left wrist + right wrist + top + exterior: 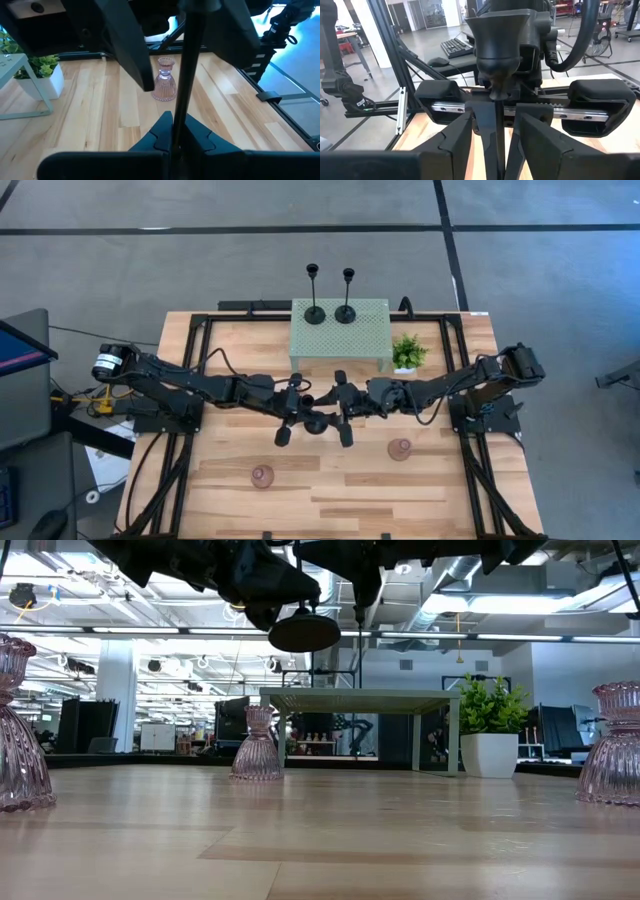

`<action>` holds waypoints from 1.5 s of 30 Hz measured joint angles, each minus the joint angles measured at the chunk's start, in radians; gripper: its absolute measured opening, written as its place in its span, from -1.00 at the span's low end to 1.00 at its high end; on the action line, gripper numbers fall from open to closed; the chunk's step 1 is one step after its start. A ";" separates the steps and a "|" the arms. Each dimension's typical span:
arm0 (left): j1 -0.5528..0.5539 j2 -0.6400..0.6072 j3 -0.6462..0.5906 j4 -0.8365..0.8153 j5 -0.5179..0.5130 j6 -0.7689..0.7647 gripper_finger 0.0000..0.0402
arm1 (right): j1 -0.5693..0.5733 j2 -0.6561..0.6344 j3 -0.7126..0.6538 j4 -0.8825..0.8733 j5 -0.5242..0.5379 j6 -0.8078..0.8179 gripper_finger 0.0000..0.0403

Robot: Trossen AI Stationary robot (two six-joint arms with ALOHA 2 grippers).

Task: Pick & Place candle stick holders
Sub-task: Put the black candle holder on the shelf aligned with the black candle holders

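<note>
Two pinkish holders (262,475) sit at the counter's (440,490) front. Above mid-counter, the left end effector (172,134) is clamped on a black candle stick holder (497,45), which hangs in the air. The right end effector (495,137) flanks its stem, fingers apart. It should close squarely (no twisting) before the left lets go. The mesh stand (340,340) waits beyond.

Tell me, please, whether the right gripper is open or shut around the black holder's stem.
Open: the right gripper has its fingers on either side of the black holder, with gaps showing beside its stem.
</note>
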 joint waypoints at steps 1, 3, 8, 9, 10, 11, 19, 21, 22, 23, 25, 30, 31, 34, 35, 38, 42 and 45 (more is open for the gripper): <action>0.000 0.000 0.000 0.002 0.000 0.000 -0.93 | 0.000 0.000 0.000 0.003 0.000 0.000 -0.25; 0.000 0.000 0.000 0.004 0.000 0.000 -0.93 | 0.000 0.000 0.000 0.006 0.000 0.000 -0.27; 0.000 0.002 0.000 0.025 0.000 0.000 -0.93 | 0.000 0.000 0.000 0.012 0.000 -0.001 -0.30; 0.000 0.011 0.000 0.039 0.000 0.000 -0.93 | 0.000 0.000 0.000 0.014 0.000 -0.002 -0.31; 0.000 0.019 0.000 0.047 0.000 0.000 -0.93 | 0.000 0.000 0.000 0.017 0.000 -0.003 -0.32; 0.000 0.026 -0.001 0.047 0.000 0.000 -0.93 | 0.000 0.000 0.000 0.024 0.000 -0.003 -0.33; 0.000 0.065 -0.001 0.101 0.000 0.000 -0.93 | 0.001 0.000 0.000 0.035 0.000 -0.003 -0.46; 0.000 0.055 -0.001 0.106 0.000 0.000 -0.93 | 0.002 0.000 0.000 0.027 0.000 -0.003 -0.50; 0.000 0.048 -0.001 0.106 0.000 0.000 -0.93 | 0.002 0.000 0.000 0.022 0.000 -0.003 -0.52; 0.000 0.041 -0.001 0.106 0.000 0.000 -0.93 | 0.002 0.000 0.000 0.019 0.000 -0.003 -0.54; 0.000 0.038 -0.001 0.112 0.000 0.000 -0.93 | 0.002 0.000 0.000 0.018 0.000 -0.003 -0.58; 0.000 0.039 -0.001 0.106 0.000 0.000 -0.93 | 0.002 0.000 0.000 0.016 0.000 -0.003 -0.71; 0.000 0.039 -0.001 0.106 0.001 0.000 -0.93 | 0.002 0.000 0.000 0.014 0.001 -0.003 -0.74; 0.000 0.039 -0.001 0.106 0.001 -0.001 -0.91 | 0.002 0.000 0.000 0.014 0.001 -0.029 -0.89; 0.000 0.039 -0.001 0.106 0.003 -0.003 -0.90 | 0.002 0.000 0.000 0.014 0.001 -0.036 -0.93; 0.000 0.039 -0.001 0.106 0.002 -0.002 -0.85 | 0.004 0.000 0.000 0.015 0.006 -0.059 -0.95; 0.000 0.031 -0.001 0.104 0.000 0.000 -0.79 | 0.004 -0.001 0.000 0.014 0.028 -0.079 -0.97; 0.000 0.013 0.000 0.109 -0.002 0.000 -0.78 | 0.004 -0.003 0.000 0.016 0.032 -0.095 -0.97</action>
